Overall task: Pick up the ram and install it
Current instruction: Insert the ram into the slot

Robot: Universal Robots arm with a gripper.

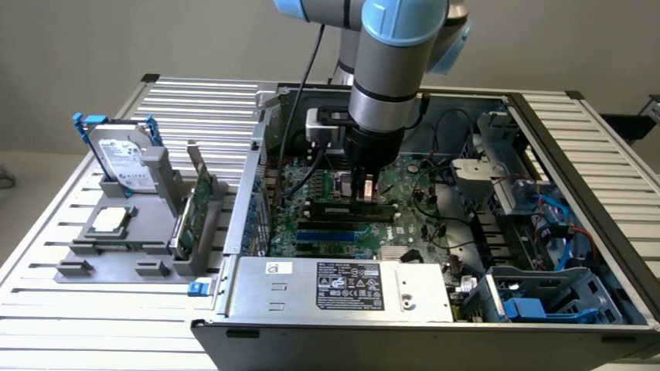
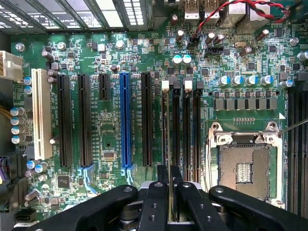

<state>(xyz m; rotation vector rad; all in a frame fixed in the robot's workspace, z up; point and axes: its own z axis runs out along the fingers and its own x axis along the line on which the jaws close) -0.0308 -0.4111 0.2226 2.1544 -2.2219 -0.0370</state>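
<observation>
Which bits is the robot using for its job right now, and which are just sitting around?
For the job: the ram, pinched in the gripper at the black memory slots.

Just sitting around: the hard drive, the expansion card and the processor chip, all on the grey holder outside the computer case.

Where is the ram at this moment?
In the middle of the exterior view, inside the open computer case, the ram is held by the gripper at the memory slots, beside the CPU socket.
</observation>
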